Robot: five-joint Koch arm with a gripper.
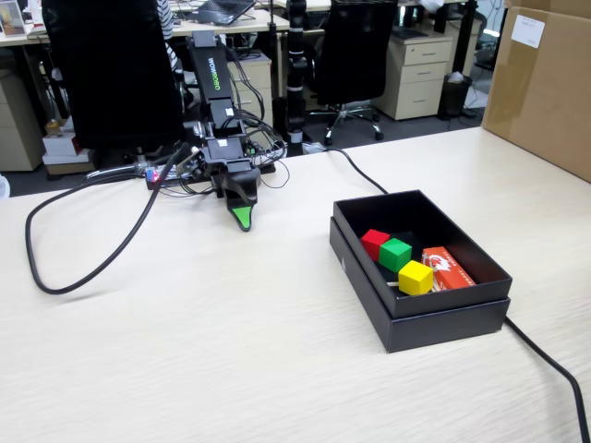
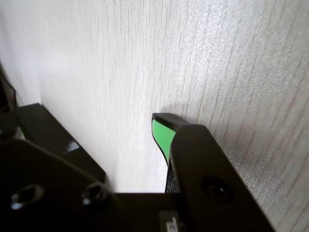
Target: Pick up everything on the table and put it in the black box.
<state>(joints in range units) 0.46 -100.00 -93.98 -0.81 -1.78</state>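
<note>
Brown carton (image 1: 545,88) (orange-red packet (image 1: 450,269) boxed)

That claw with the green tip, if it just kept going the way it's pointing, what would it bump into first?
Most likely the bare table. The claw points down with its tip close above the wood, and the wrist view shows nothing beneath it. How near it is stays unclear.

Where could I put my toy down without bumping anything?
The table is bare in front, between the looping black cable and the black box. It is crowded inside the box, with the red cube, green cube, yellow cube and orange-red packet, and around the gripper.
</note>
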